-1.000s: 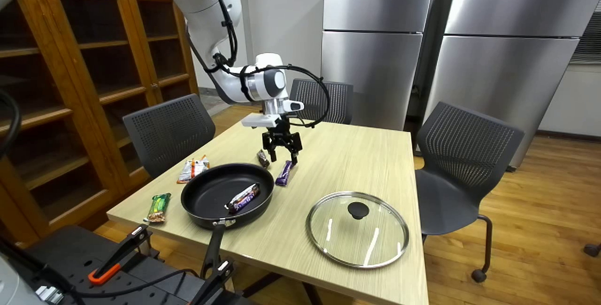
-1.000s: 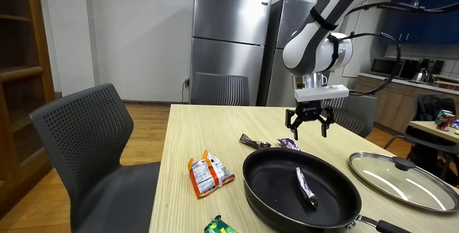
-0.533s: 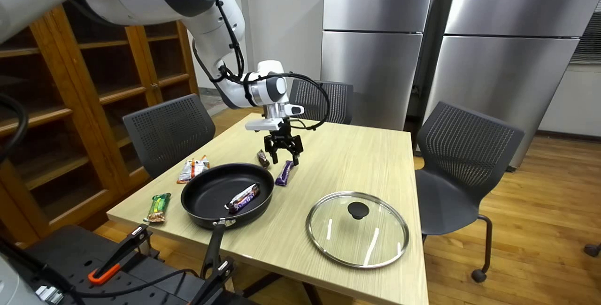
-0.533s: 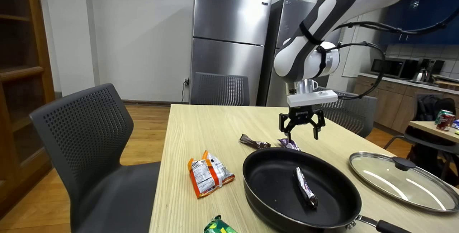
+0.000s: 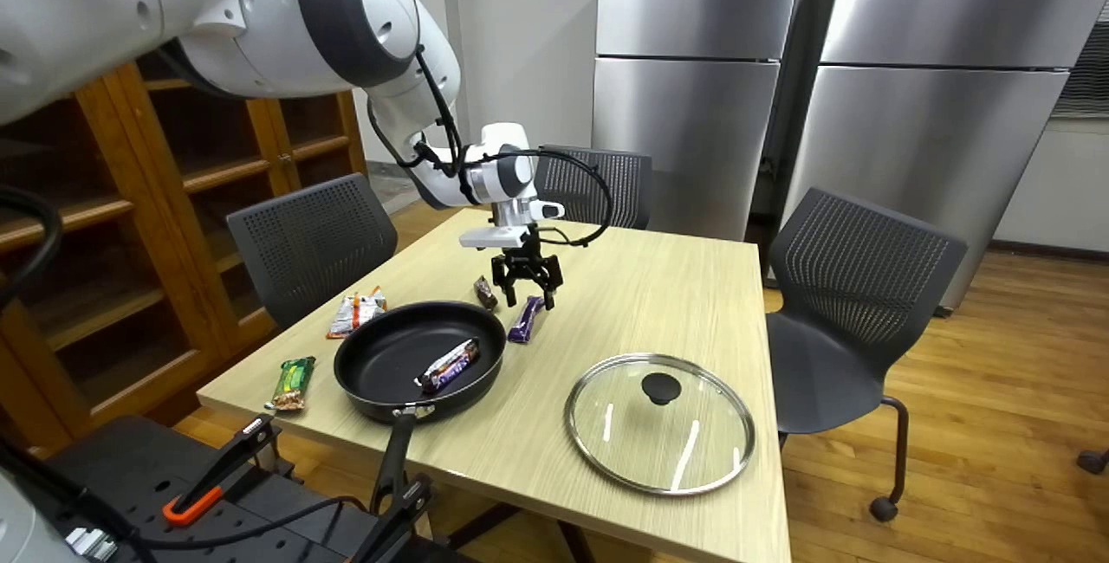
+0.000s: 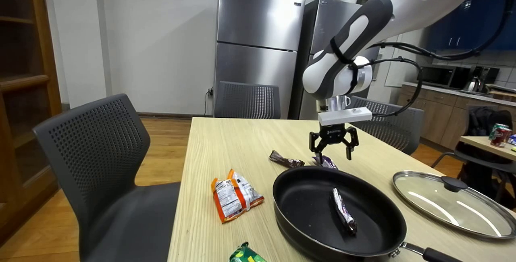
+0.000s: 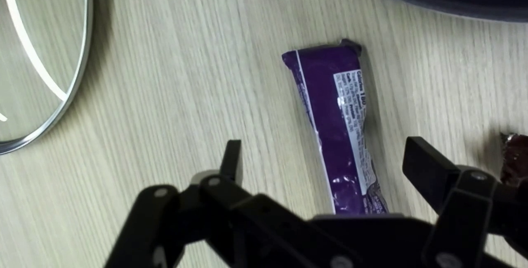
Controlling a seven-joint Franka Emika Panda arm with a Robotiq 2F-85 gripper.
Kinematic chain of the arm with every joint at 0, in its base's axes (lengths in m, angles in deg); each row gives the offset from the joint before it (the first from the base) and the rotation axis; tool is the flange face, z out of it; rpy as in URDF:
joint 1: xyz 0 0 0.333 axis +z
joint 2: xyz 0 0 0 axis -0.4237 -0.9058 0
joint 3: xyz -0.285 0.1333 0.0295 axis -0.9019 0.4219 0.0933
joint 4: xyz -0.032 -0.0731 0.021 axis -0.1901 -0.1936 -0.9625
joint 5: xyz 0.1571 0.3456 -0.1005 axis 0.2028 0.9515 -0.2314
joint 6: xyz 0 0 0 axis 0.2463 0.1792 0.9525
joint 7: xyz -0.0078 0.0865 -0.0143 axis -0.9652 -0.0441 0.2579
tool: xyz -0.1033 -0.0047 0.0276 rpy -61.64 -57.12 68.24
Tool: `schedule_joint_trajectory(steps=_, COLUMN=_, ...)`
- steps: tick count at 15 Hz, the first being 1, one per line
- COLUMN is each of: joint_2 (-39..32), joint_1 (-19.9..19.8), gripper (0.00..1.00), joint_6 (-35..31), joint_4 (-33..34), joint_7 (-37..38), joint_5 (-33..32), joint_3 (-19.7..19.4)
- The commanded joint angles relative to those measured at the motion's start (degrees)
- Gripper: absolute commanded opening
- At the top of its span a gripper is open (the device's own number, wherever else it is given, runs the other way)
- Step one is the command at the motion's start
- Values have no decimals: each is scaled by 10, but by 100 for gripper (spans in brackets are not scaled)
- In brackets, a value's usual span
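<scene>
My gripper (image 5: pixel 530 300) is open and empty above the table, pointing down. A purple-wrapped bar (image 7: pixel 332 128) lies on the table below it. In the wrist view the bar runs between the two spread fingers (image 7: pixel 321 152), apart from both; its near end is hidden behind the gripper body. The bar also shows in both exterior views (image 5: pixel 525 320) (image 6: pixel 327 162). A brown-wrapped bar (image 6: pixel 284 159) lies beside it; its end shows at the wrist view's right edge (image 7: pixel 515 161). A black pan (image 5: pixel 381 364) stands close by, with a silver, brown and purple wrapped bar (image 6: pixel 342 211) inside.
A glass lid (image 5: pixel 661 388) with a black knob lies on the table. An orange and white packet (image 6: pixel 236 197) and a green packet (image 5: pixel 293 383) lie beside the pan. Dark chairs (image 5: pixel 312 242) stand around the table (image 5: pixel 693 286). The pan's handle (image 5: pixel 396 455) juts past the table edge.
My gripper has come lower and nearer to the purple bar, shifting left in an exterior view and slightly right in an exterior view. It stays open. The objects on the table have not moved.
</scene>
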Motion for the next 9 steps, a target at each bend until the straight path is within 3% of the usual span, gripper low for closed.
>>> schedule_joint_trajectory(steps=1, joint_2=-39, joint_1=-20, gripper=100, joint_6=42, joint_4=77, joint_7=-31, joint_5=10, joint_3=18)
schedule_joint_trajectory(steps=9, joint_2=-88, joint_1=-32, gripper=100, joint_6=93, joint_4=157, joint_7=-54, joint_5=16, joint_3=28)
